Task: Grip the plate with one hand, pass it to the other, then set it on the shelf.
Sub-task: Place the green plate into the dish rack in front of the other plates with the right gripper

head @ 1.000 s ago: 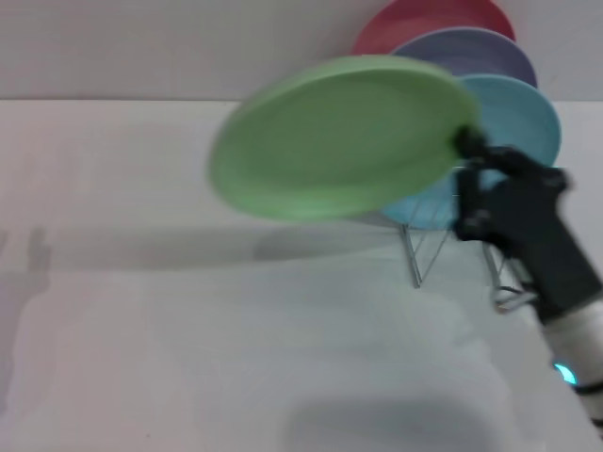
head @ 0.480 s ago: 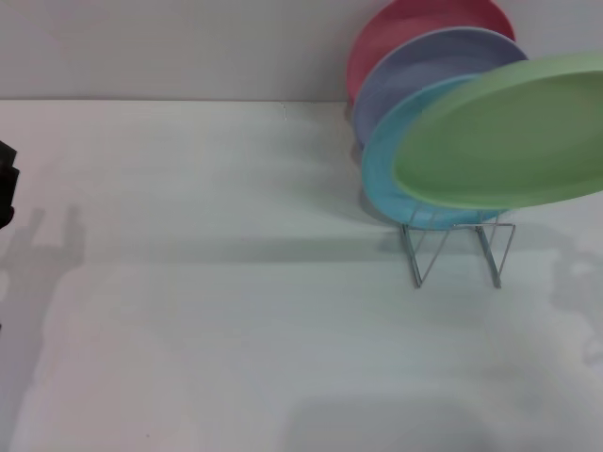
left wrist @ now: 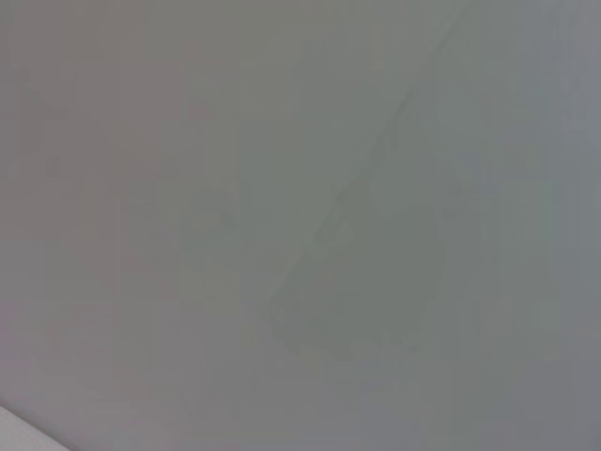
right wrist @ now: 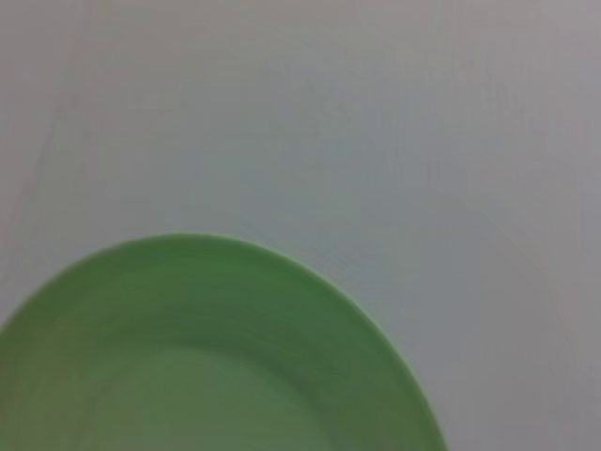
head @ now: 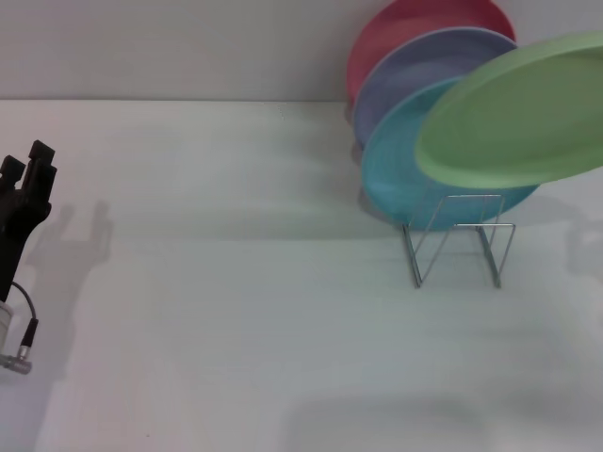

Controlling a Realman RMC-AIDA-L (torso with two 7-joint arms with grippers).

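Since half a second ago the plate (head: 516, 113) has drifted a little up and toward the robot's right, so its far edge now runs off the side of the head view, and the left gripper (head: 28, 169), then only a dark sliver at the edge, has come further into view low on the robot's left. A second ago the plate hung over mid-table with the right gripper clamped on its rim; that gripper is now out of the head view, and the right wrist view shows only the plate's green face against the white table, so I cannot tell how its fingers stand, though the plate is off the table, tilted, in front of the sky-blue plate (head: 400, 179) and above the shelf (head: 457, 240). The left gripper stands well apart from the plate with nothing between its fingers, which look slightly parted. By my reading the handover is done and only seating the plate in the wire loops is left
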